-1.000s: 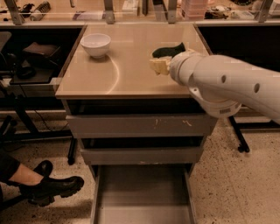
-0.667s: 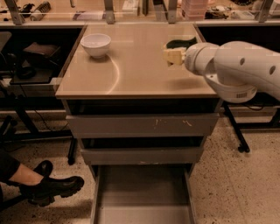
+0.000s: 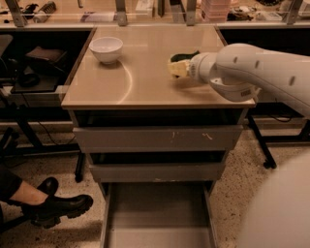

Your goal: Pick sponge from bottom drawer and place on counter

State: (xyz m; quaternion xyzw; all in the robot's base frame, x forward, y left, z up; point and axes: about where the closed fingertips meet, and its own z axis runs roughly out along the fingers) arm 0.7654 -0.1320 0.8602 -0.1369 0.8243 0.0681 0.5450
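My gripper (image 3: 178, 68) is over the right part of the beige counter (image 3: 140, 77), low above its top, with its cream-yellow padded tip pointing left. A dark green sponge (image 3: 187, 55) sits in it, against the far side of the tip, and travels with it. My white arm reaches in from the right. The bottom drawer (image 3: 157, 213) is pulled open at the foot of the cabinet; its flat grey floor holds nothing that I can see.
A white bowl (image 3: 106, 48) stands on the counter's far left. Two grey drawers (image 3: 157, 138) sit above the open one. A person's black shoe (image 3: 58, 208) rests on the floor at left. A cluttered shelf with metal posts (image 3: 121, 14) runs behind.
The gripper with the sponge swung right and away over the counter, then came back left and a little nearer. The bowl and the drawers have not moved.
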